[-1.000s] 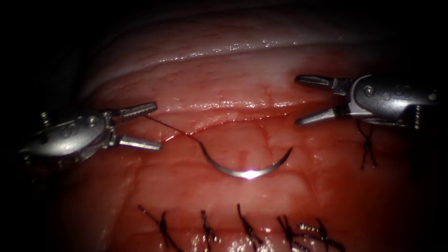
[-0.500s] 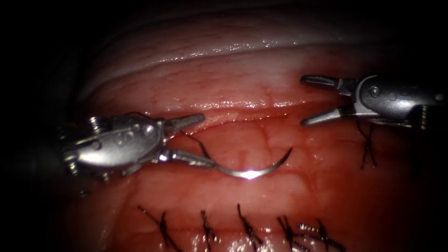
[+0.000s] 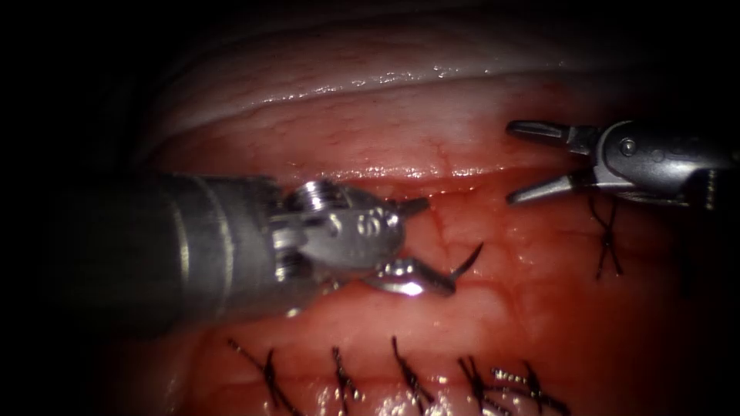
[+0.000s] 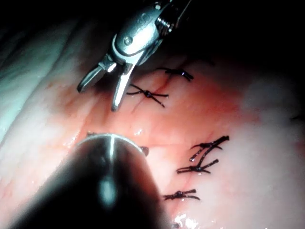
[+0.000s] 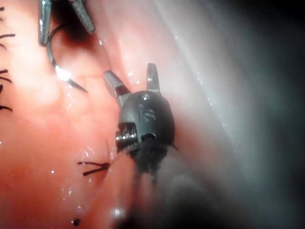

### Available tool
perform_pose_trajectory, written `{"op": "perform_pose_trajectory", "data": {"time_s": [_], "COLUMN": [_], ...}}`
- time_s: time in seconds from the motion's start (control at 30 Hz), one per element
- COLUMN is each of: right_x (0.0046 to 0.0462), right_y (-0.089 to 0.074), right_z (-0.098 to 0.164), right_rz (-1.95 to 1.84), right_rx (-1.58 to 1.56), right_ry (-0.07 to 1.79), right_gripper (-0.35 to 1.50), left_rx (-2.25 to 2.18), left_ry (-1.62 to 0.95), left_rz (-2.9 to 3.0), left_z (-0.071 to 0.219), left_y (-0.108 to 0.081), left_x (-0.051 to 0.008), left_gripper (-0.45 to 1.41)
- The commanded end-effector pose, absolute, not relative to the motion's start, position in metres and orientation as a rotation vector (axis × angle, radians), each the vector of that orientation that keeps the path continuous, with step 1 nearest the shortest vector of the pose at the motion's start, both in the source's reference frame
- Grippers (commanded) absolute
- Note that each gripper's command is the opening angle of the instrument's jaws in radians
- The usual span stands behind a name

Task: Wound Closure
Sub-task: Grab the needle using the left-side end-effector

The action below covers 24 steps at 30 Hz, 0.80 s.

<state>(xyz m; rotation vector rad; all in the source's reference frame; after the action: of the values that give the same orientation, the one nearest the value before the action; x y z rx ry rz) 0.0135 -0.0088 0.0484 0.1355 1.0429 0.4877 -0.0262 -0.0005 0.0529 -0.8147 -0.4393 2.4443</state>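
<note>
The curved needle [image 3: 465,264] lies on the tissue [image 3: 493,323] just on the near side of the cut [image 3: 462,179], not driven in; its point sticks out toward the right. My left tool [image 3: 436,245] stands open over the needle's middle, one jaw on each side of the curve, as the right wrist view confirms for the needle [image 5: 51,55]. The left tool's wrist hides the tail and thread. My right tool [image 3: 518,163] hovers open and holds nothing, up at the right above the cut; it also shows as the right tool [image 5: 132,80] and the right tool [image 4: 97,95].
A row of several knotted stitches [image 3: 406,371] runs along the near edge. One more stitch [image 3: 607,245] sits under the right tool. Red fluid wets the tissue around the needle. A pale ridge of tissue [image 3: 370,85] rises behind the cut.
My left tool has travelled right from the left side and now straddles the needle with its jaws apart. The right tool has drifted slightly right. The needle has stayed where it lay.
</note>
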Motion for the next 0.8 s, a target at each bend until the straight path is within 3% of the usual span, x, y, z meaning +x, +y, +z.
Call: {"op": "perform_pose_trajectory", "data": {"time_s": [0.03,0.37,0.57,0.67,0.73,0.8], "right_x": [0.0143,0.0146,0.0147,0.0148,0.0149,0.0150], "right_y": [-0.0087,-0.0088,-0.0088,-0.0089,-0.0089,-0.0089], "right_z": [0.0488,0.0488,0.0488,0.0487,0.0487,0.0487], "right_rz": [0.486,0.486,0.487,0.487,0.487,0.488], "right_rx": [0.135,0.135,0.135,0.135,0.135,0.134], "right_ry": [1.045,1.042,1.042,1.039,1.039,1.039], "right_gripper": [0.80,0.80,0.80,0.82,0.82,0.82], "left_rx": [-0.814,-0.735,-0.719,-0.717,-0.721,-0.726], "left_ry": [-0.442,-0.493,-0.496,-0.496,-0.500,-0.509], "left_rz": [2.448,2.524,2.539,2.541,2.540,2.538], "left_z": [0.0537,0.0569,0.0579,0.0582,0.0583,0.0582], "left_y": [-0.0005,-0.0028,-0.0030,-0.0029,-0.0029,-0.0027], "left_x": [-0.0270,-0.0289,-0.0290,-0.0291,-0.0290,-0.0290], "left_gripper": [0.52,0.37,0.18,-0.03,-0.37,-0.45]}}
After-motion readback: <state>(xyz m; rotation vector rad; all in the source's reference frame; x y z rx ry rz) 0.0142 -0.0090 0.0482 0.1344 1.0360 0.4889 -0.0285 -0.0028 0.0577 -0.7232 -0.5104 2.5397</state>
